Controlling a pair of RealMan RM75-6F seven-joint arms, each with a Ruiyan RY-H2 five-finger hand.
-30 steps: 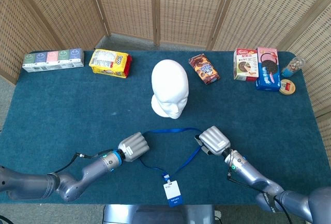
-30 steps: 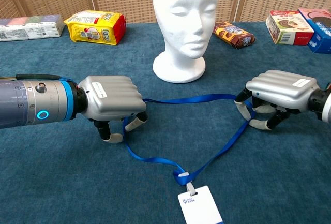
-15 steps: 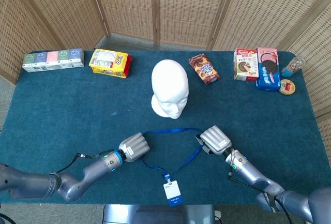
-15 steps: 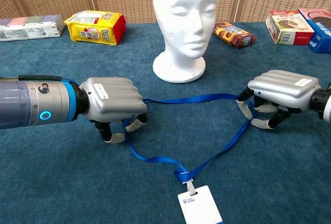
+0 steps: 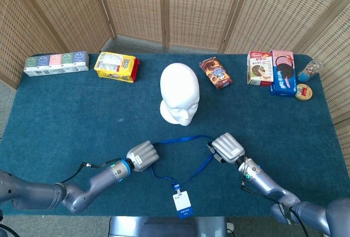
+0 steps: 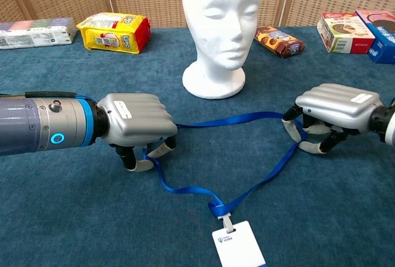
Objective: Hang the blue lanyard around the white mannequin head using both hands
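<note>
Blue-clothed table carries mannequin head, lanyard, snack packs.

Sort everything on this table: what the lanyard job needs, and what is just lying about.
Needed:
blue ribbon lanyard with white badge
white foam mannequin head
left robot hand
right robot hand

Lying about:
yellow snack bag
row of pastel cartons
brown cookie packet
biscuit boxes
small jar
</note>
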